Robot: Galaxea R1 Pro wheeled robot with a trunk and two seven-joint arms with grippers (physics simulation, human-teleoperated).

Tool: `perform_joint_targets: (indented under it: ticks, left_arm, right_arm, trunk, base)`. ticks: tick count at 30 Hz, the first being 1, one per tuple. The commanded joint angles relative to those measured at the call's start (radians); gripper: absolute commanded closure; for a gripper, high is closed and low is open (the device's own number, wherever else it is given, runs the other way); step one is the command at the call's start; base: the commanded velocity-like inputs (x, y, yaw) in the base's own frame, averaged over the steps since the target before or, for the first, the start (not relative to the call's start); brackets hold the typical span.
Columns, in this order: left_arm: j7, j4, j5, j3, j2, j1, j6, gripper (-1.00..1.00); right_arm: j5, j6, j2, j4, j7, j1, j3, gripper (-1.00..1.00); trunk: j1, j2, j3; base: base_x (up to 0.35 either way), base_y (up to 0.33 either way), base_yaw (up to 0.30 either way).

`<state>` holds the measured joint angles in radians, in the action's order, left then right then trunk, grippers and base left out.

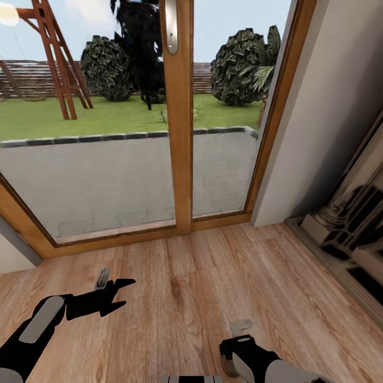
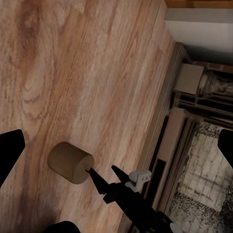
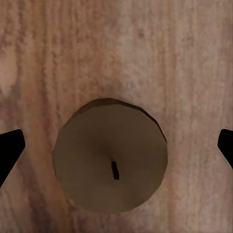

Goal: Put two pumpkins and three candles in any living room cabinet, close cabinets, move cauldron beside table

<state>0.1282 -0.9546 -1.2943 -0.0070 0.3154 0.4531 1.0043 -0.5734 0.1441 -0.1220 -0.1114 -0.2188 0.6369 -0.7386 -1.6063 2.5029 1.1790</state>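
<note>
Directly under the right wrist camera, a short beige-tan pillar candle (image 3: 110,156) with a small dark wick is seen standing upright on the light wood-plank floor (image 3: 145,48). Its round top is viewed from straight above, and the two black fingertips (image 3: 9,151) of the right gripper are spread wide on either side of it, touching nothing.

In the head view, from left to right, the left gripper (image 1: 118,295) is held low over the floor (image 1: 186,287) at the lower left, its black fingers parted and empty. A glass garden door (image 1: 106,175) with an orange-brown wooden frame is seen ahead, and a paved terrace, lawn and dark shrubs are seen through it. The right arm's wrist is seen at the lower right; the gripper's fingers are not made out from there. A grey wall (image 1: 319,117) stands to the right of the door, and an ornate beige fireplace surround (image 1: 346,223) is set at the far right edge.

In the left wrist view, the same candle (image 2: 71,162) is seen on the planks, with the right gripper (image 2: 106,178) poised just beside it, one black tip close to its upper edge. No contact is made. The candle lies well apart from the fireplace base (image 2: 170,141).
</note>
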Motion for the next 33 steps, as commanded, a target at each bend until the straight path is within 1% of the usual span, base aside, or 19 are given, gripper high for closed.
perform_joint_targets:
  ticks: [1, 19, 20, 22, 23, 24, 27, 28, 29, 30, 31, 33]
  left_arm:
    - [0.01, 0.0, 0.009, -0.001, 0.001, 0.0, 0.001, -1.0]
    - [0.01, -0.005, 0.006, -0.001, 0.002, 0.0, 0.002, -1.0]
    - [0.01, -0.018, 0.002, -0.001, 0.003, -0.002, 0.003, -1.0]
    - [0.011, -0.052, -0.016, -0.001, 0.005, -0.014, 0.003, -1.0]
    - [0.011, -0.086, -0.038, -0.001, 0.01, -0.029, 0.003, -1.0]
    - [0.011, -0.13, -0.068, -0.001, 0.021, -0.048, 0.003, -1.0]
    - [0.01, -0.287, -0.207, -0.013, 0.075, -0.125, 0.003, -1.0]
    - [0.01, -0.305, -0.23, -0.018, 0.085, -0.135, 0.003, -1.0]
    - [0.01, -0.334, -0.272, -0.029, 0.103, -0.149, 0.003, -1.0]
    - [0.01, -0.352, -0.306, -0.041, 0.119, -0.159, 0.002, -1.0]
    - [0.01, -0.364, -0.332, -0.053, 0.13, -0.165, 0.002, -1.0]
    - [0.01, -0.376, -0.358, -0.069, 0.142, -0.171, 0.002, -1.0]
  right_arm:
    - [-0.006, 0.006, 0.001, -0.002, -0.006, 0.001, -0.008, -1.0]
    - [-0.006, 0.003, 0.001, -0.002, -0.005, 0.001, -0.008, -1.0]
    - [-0.006, 0.001, 0.001, -0.002, -0.005, 0.001, -0.008, -1.0]
    - [-0.006, 0.0, 0.001, -0.002, -0.005, 0.001, -0.008, -1.0]
    - [-0.006, -0.001, 0.001, -0.002, -0.005, 0.001, -0.008, -1.0]
    - [-0.006, -0.001, 0.001, -0.002, -0.005, 0.001, -0.008, -1.0]
    - [-0.006, -0.002, 0.001, -0.002, -0.005, 0.001, -0.008, -1.0]
    - [-0.006, -0.002, 0.001, -0.002, -0.005, 0.001, -0.008, -1.0]
    - [-0.006, -0.002, 0.001, -0.002, -0.005, 0.001, -0.008, -1.0]
    - [-0.006, -0.003, 0.001, -0.002, -0.005, 0.001, -0.008, -1.0]
    - [-0.006, -0.003, 0.001, -0.002, -0.005, 0.001, -0.008, -1.0]
    - [-0.006, -0.003, 0.0, -0.002, -0.005, 0.001, -0.007, -1.0]
  trunk:
    - [0.0, 0.0, 0.001]
    - [0.0, 0.0, 0.001]
    - [0.0, 0.0, 0.001]
    - [0.0, 0.0, 0.001]
    - [0.0, 0.0, 0.001]
    - [0.0, 0.0, 0.001]
    - [0.0, 0.0, 0.001]
    - [0.0, 0.001, 0.005]
    - [-0.001, 0.001, 0.009]
    - [-0.001, 0.001, 0.012]
    - [-0.002, 0.001, 0.016]
    - [-0.002, 0.001, 0.02]
  base:
    - [0.0, 0.0, 0.0]
    - [0.0, 0.0, 0.0]
    - [0.0, 0.0, 0.0]
    - [0.0, 0.0, 0.0]
    - [0.0, 0.0, 0.0]
    - [0.0, 0.0, 0.0]
    - [0.0, 0.0, 0.0]
    - [0.0, 0.0, 0.0]
    - [0.0, 0.0, 0.0]
    - [0.0, 0.0, 0.0]
    - [0.0, 0.0, 0.0]
    - [0.0, 0.0, 0.0]
